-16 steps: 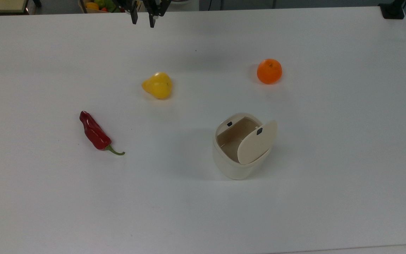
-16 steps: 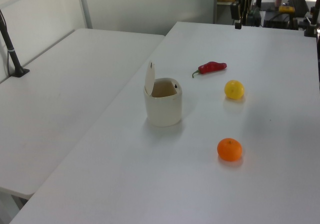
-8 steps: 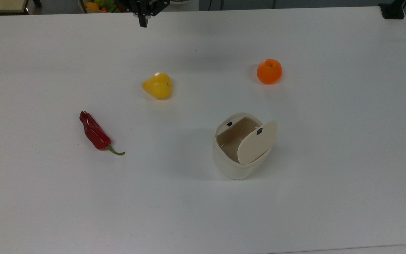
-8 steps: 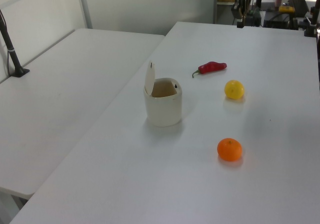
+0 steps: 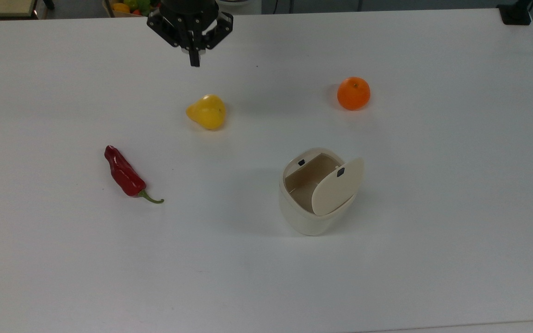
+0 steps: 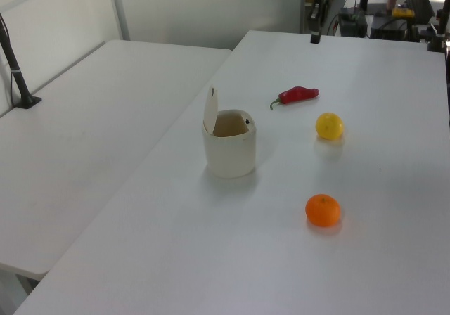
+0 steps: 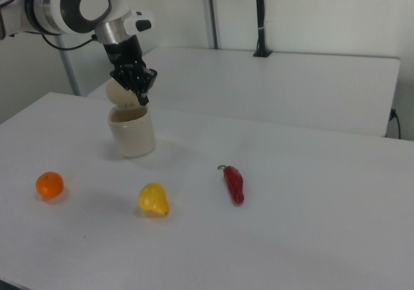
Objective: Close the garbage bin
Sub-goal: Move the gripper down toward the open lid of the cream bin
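The gripper (image 5: 195, 62) had dropped lower into the top view's upper centre than a second before, its jaws now clenched together on nothing; the garbage bin (image 5: 310, 210) sat unmoved right of centre on the table (image 5: 433, 231), lid (image 5: 337, 186) still raised.

Franka Panda arm (image 7: 71, 4) in the right view: glossy white rounded shell w/ black joint bands, a grey disc cap on 1 joint, thin black cable trailing off its back. Gripper (image 5: 194, 59) is matt black, w/ an angular, winged body in the top view, narrowing to slim dark fingers (image 7: 143, 98).
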Controlling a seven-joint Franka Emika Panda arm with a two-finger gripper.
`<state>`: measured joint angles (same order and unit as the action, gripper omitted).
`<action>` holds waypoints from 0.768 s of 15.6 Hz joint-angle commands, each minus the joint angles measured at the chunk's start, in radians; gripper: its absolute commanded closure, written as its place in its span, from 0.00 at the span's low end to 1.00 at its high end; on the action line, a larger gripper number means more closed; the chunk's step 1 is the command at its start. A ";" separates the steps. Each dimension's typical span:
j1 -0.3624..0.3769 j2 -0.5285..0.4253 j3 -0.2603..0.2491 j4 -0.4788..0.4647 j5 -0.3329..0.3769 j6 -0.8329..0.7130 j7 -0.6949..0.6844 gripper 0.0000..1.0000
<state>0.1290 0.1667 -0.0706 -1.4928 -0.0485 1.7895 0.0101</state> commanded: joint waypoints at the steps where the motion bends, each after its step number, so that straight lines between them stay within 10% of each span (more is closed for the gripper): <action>1: 0.053 0.019 0.000 0.034 0.004 0.141 -0.019 1.00; 12: 0.178 0.143 0.002 0.032 0.021 0.634 -0.038 1.00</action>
<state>0.2809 0.2643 -0.0605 -1.4691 -0.0429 2.3226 0.0073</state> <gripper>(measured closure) 0.991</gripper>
